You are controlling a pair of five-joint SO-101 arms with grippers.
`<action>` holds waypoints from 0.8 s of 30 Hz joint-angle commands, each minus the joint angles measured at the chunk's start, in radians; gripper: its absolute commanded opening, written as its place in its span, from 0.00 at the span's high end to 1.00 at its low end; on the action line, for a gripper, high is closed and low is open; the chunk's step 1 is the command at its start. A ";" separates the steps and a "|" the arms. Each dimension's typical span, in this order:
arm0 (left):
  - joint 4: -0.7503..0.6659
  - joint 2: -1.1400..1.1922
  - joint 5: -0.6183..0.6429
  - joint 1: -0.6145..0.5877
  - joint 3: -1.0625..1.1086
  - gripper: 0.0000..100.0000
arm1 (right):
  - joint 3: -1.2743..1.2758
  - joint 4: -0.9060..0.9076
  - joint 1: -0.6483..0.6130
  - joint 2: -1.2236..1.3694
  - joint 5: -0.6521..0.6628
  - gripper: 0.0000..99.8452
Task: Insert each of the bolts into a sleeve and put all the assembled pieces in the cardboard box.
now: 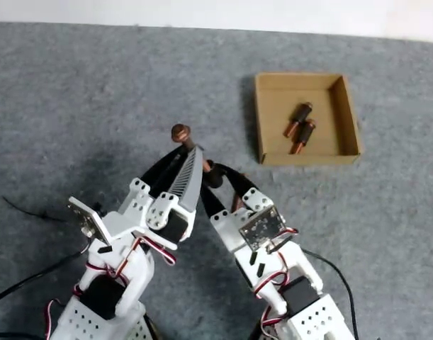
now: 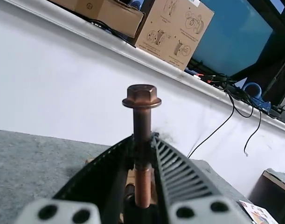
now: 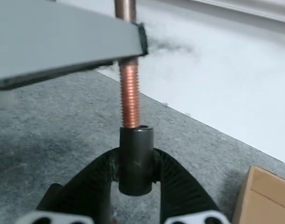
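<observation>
Fingers (image 2: 179, 172) of the left gripper (image 2: 143, 138) are clamped on the shank of a copper bolt (image 2: 142, 96), whose flanged hexagonal head stands clear beyond the fingertips. On the right gripper (image 3: 135, 161) the black fingers (image 3: 179, 186) press against either side of a dark sleeve (image 3: 136, 144), holding it with its open mouth toward the bolt. The bolt's threaded end meets that mouth, in line with the sleeve (whether any of the thread is inside, I cannot tell).

Seen from the high camera, both arms come in from the 6 o'clock edge of the grey table (image 1: 74, 92). The left gripper points toward 1 o'clock and the right toward 11 o'clock, and their tips come together near the middle of the table. The bolt head is at the 11 o'clock end of the joined pair and the sleeve at the 5 o'clock end.

The cardboard box (image 1: 308, 159) sits apart from the grippers toward 2 o'clock, open side up. Two assembled pieces (image 1: 298, 119) lie in it close side by side, each with its dark sleeve end toward 1 o'clock and its copper end toward 7 o'clock.
</observation>
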 commanded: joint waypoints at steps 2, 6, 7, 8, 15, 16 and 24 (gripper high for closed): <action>0.074 -0.004 -0.002 0.028 -0.062 0.99 | 0.021 -0.005 0.015 -0.022 0.008 1.00; 0.071 -0.002 -0.006 0.024 -0.053 0.99 | 0.021 -0.005 0.013 -0.022 0.006 1.00; 0.071 -0.002 -0.006 0.022 -0.053 0.99 | 0.021 -0.005 0.013 -0.022 0.006 1.00; 0.071 -0.002 -0.006 0.022 -0.053 0.99 | 0.021 -0.005 0.013 -0.022 0.006 1.00; 0.052 -0.002 -0.006 0.019 -0.035 0.99 | 0.021 -0.005 0.012 -0.022 0.006 1.00; 0.029 -0.002 -0.006 0.019 -0.025 0.99 | 0.021 -0.005 0.012 -0.022 0.006 1.00; -0.026 -0.002 -0.005 0.019 0.002 0.99 | 0.021 -0.005 0.012 -0.022 0.006 1.00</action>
